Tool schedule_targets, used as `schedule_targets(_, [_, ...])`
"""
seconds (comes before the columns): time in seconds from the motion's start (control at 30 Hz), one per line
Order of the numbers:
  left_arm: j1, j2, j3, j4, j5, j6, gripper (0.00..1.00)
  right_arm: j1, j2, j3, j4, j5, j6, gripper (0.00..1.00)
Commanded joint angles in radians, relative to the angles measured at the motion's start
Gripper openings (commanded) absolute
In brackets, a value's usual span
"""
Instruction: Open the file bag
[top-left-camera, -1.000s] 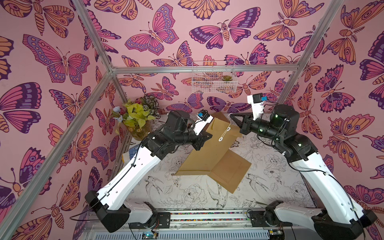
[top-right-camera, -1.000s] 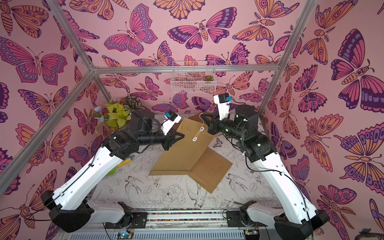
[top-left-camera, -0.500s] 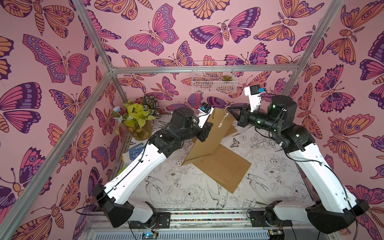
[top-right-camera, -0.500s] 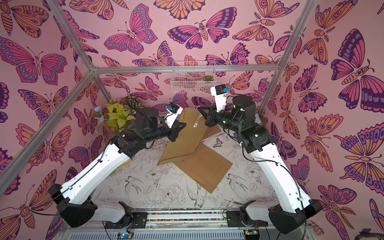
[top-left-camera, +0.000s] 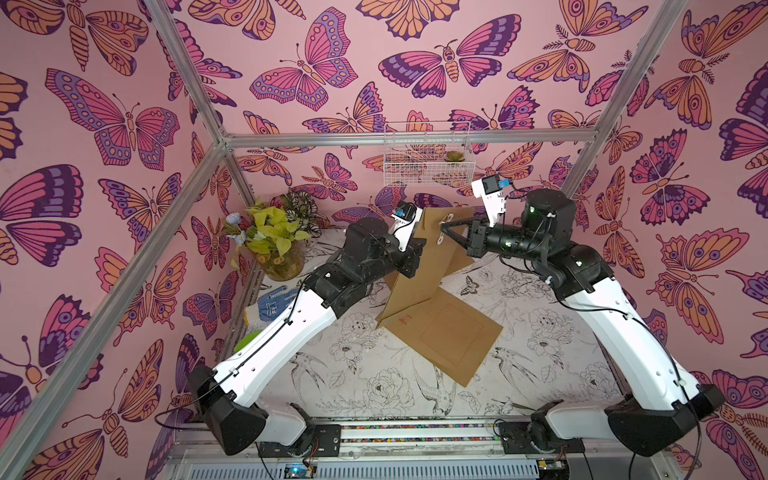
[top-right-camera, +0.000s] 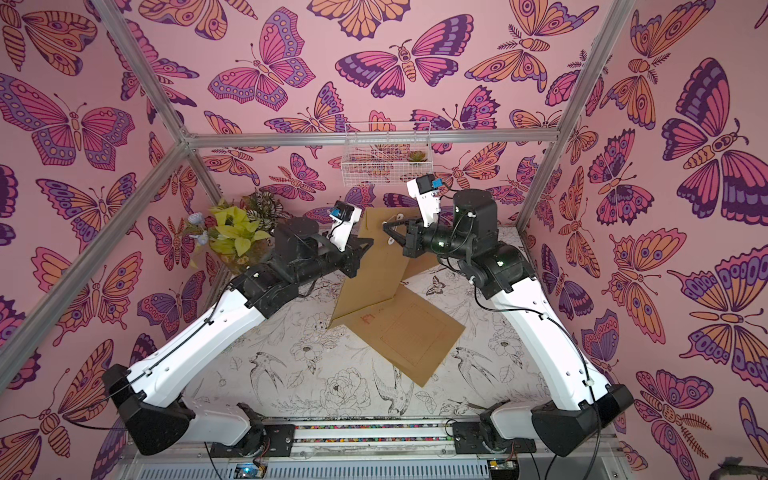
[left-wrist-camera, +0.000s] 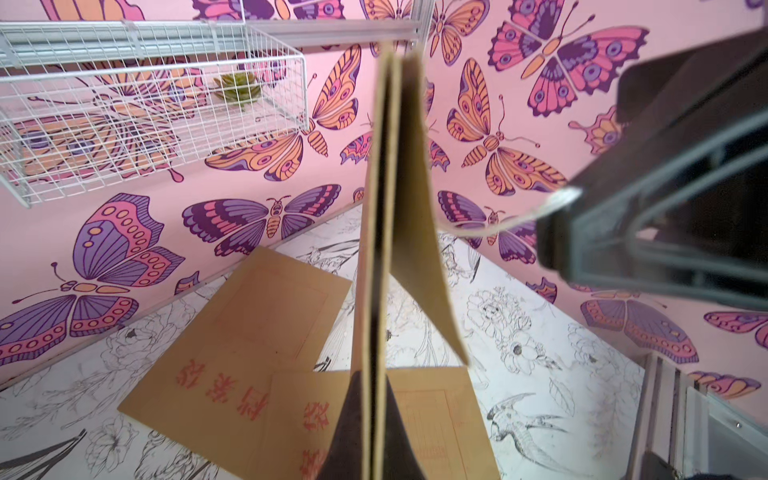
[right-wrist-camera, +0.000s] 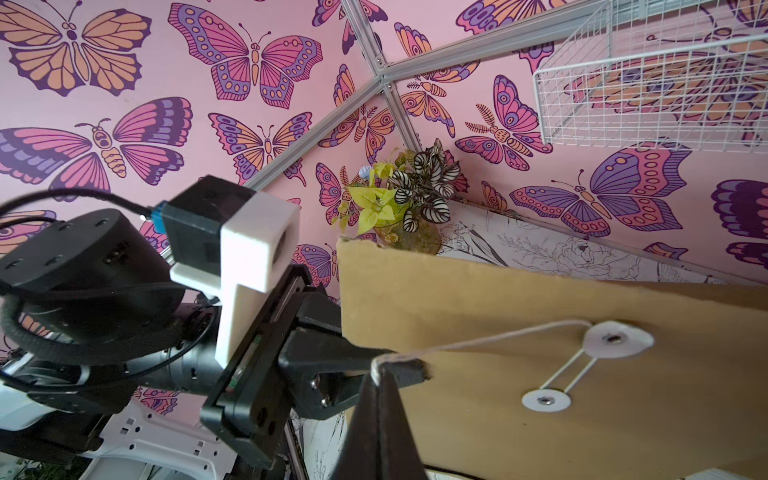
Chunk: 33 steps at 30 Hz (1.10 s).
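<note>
Left claw (top-left-camera: 417, 249) is pinching the upright file bag (top-left-camera: 419, 286); right claw (right-wrist-camera: 380, 372) is clamping its string (right-wrist-camera: 478, 338), apparently mid-unwind. Next: looping string off the discs (right-wrist-camera: 615, 340).

right gripper (right-wrist-camera: 379, 380) pinching thin white string (right-wrist-camera: 498, 334) | string runs to white round washer (right-wrist-camera: 615, 340) on brown kraft-paper file bag (right-wrist-camera: 540, 303) | left gripper (right-wrist-camera: 409, 371) clamps bag's edge

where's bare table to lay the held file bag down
Bare tablecloth runs along the front rail, between the left arm and flat envelope. A second patch lies between that envelope and the right arm. Crowded: back left corner, with plant and glove.
</note>
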Motion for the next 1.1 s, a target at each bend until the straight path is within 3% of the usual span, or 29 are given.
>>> schedule_targets(0.0, [-0.006, -0.028, -0.021, 0.115, 0.010, -0.063, 0.00, -0.006, -0.020, -0.017, 0.016, -0.027, 0.013, 0.00])
schedule_targets(0.47, [-0.005, -0.063, -0.093, 0.238, -0.011, -0.105, 0.00, -0.005, -0.068, -0.148, 0.035, -0.056, 0.016, 0.00])
schedule_targets(1.07, [-0.004, -0.079, -0.096, 0.234, -0.033, -0.102, 0.00, -0.005, -0.063, -0.230, 0.015, -0.136, 0.030, 0.00])
